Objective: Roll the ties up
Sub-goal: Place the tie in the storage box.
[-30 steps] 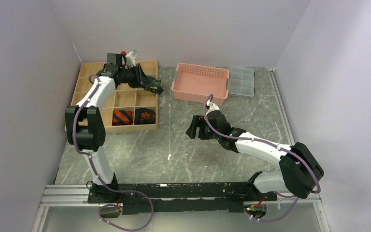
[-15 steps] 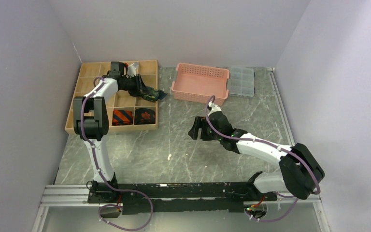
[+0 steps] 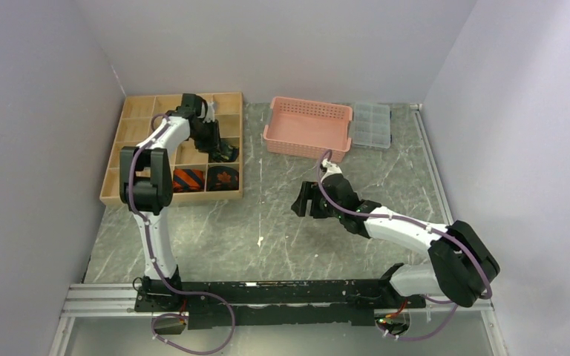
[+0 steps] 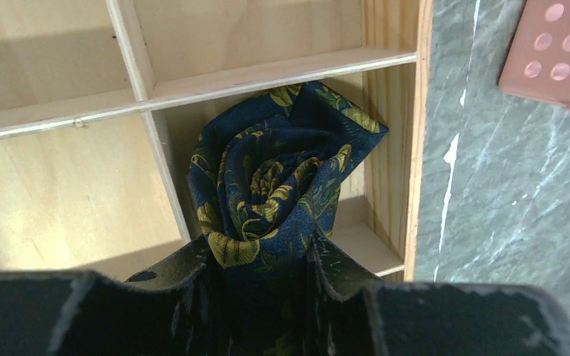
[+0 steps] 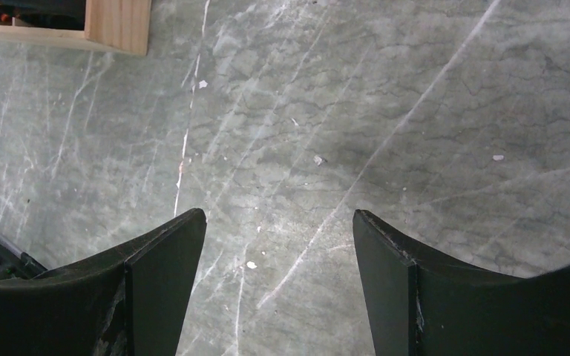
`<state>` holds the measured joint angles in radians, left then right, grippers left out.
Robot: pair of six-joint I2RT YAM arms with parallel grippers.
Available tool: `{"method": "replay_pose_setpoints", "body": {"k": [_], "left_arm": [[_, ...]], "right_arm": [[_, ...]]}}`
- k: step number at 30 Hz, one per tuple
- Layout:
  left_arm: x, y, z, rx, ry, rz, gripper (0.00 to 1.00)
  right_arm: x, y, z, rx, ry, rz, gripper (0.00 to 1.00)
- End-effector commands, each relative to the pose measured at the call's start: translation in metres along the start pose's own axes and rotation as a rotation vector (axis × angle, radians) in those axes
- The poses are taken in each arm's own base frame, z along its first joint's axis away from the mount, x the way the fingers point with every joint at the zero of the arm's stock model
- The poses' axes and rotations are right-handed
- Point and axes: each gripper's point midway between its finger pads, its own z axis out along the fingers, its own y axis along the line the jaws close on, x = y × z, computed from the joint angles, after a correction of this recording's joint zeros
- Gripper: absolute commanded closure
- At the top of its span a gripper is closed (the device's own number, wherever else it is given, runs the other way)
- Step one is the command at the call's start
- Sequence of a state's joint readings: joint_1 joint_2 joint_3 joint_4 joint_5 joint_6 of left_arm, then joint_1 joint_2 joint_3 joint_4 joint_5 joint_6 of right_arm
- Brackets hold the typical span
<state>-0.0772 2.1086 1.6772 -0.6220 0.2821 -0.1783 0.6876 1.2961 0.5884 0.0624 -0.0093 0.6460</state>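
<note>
Rolled floral tie [image 4: 278, 196] pinched between left fingers [image 4: 185, 274] in the wooden tray [image 4: 267, 70]'s edge compartment. Soft, light, prone to uncoiling; best squeezed across the coil. Above the desk [image 5: 304, 111], right fingers [image 5: 163, 259] spread wide, empty.

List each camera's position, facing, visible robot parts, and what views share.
Top external: above and behind the bases, looking down on the grey marble table; both whole arms show.
Left wrist: on the left arm, facing down into the wooden divided tray; left gripper clamps the rolled dark-blue, yellow-green floral tie.
Right wrist: on the right arm, facing down at bare marble; open right gripper shows.
Shared: top and left-wrist views both show tray and pink perforated basket.
</note>
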Motion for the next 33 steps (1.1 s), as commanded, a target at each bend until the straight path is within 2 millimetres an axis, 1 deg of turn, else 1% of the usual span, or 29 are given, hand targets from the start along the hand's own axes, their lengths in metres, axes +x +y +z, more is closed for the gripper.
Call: {"method": "replay_pose_setpoints", "body": {"k": [1,6,8,9,10,13,14,16,18,19,20,22,26,33], "left_arm": [[0.0,0.005,0.0,-0.139,0.028,0.063,0.97],[0.004,-0.012,0.009,-0.21,0.055,0.146,0.97],[0.007,-0.019,0.014,-0.222,0.068,0.165,0.93],[0.009,-0.022,0.016,-0.22,0.078,0.171,0.9],[0.012,-0.025,0.019,-0.219,0.089,0.176,0.84],[0.016,-0.03,0.022,-0.218,0.107,0.174,0.58],[0.015,-0.027,0.021,-0.241,0.1,0.172,0.51],[0.012,-0.03,0.017,-0.244,0.079,0.173,0.41],[0.006,-0.034,0.009,-0.239,0.053,0.172,0.34],[0.004,-0.036,0.006,-0.237,0.041,0.173,0.19],[0.001,-0.036,0.002,-0.239,0.032,0.175,0.1],[-0.002,-0.038,-0.005,-0.241,0.02,0.179,0.07],[-0.009,-0.037,-0.021,-0.266,-0.008,0.178,0.07],[-0.03,-0.048,-0.059,-0.264,-0.117,0.169,0.07]], "right_arm": [[-0.014,0.005,-0.006,-0.032,-0.058,-0.009,0.22],[-0.015,0.005,-0.006,-0.035,-0.063,-0.007,0.22],[-0.015,0.005,-0.006,-0.035,-0.061,-0.006,0.22],[-0.015,0.005,-0.006,-0.036,-0.062,-0.006,0.22],[-0.015,0.005,-0.006,-0.035,-0.063,-0.006,0.22],[-0.015,0.004,-0.007,-0.034,-0.065,-0.007,0.22],[-0.016,0.004,-0.007,-0.033,-0.066,-0.007,0.22],[-0.015,0.004,-0.008,-0.033,-0.065,-0.007,0.22],[-0.014,0.003,-0.008,-0.032,-0.066,-0.007,0.22],[-0.014,0.003,-0.007,-0.032,-0.066,-0.005,0.22],[-0.015,0.004,-0.007,-0.035,-0.066,-0.005,0.22],[-0.015,0.004,-0.007,-0.036,-0.066,-0.005,0.22],[-0.015,0.005,-0.008,-0.04,-0.068,-0.004,0.22],[-0.015,0.005,-0.008,-0.043,-0.068,-0.004,0.22]]}}
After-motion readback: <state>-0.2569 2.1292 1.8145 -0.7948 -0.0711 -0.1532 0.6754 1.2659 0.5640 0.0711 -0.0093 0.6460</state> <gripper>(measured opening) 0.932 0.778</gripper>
